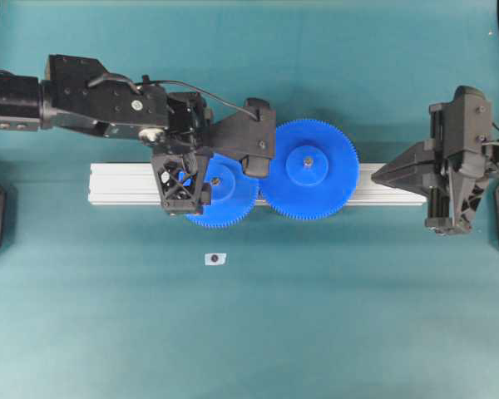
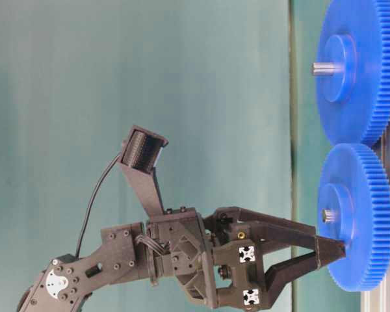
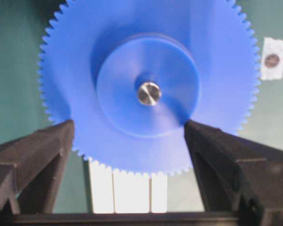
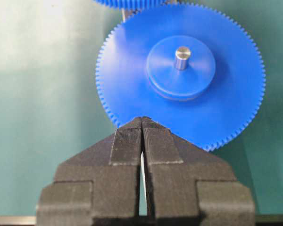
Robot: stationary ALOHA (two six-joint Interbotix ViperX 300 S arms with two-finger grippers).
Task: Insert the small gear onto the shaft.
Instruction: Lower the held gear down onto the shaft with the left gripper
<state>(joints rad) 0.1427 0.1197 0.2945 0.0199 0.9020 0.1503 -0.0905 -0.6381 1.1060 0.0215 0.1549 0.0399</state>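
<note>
The small gear (image 1: 223, 193) sits flat on the aluminium bar (image 1: 116, 183), its teeth meshed with those of the larger gear (image 1: 309, 170) beside it, and a silvery shaft (image 3: 148, 93) tip shows through its centre hole, so it looks already seated. The left gripper (image 3: 129, 134) hangs over the small gear with its jaws spread wide, one finger to each side of the raised hub and neither pad pressing it; nothing is held. The right gripper (image 4: 142, 136) waits at the far end of the bar from the small gear, jaws closed and empty. The gear looks like rigid, light moulded plastic, smooth and probably a little slippery on its faces. The fine teeth seem the part most easily marred, so the round hub is likely the better place to pinch, squarely across its width.
</note>
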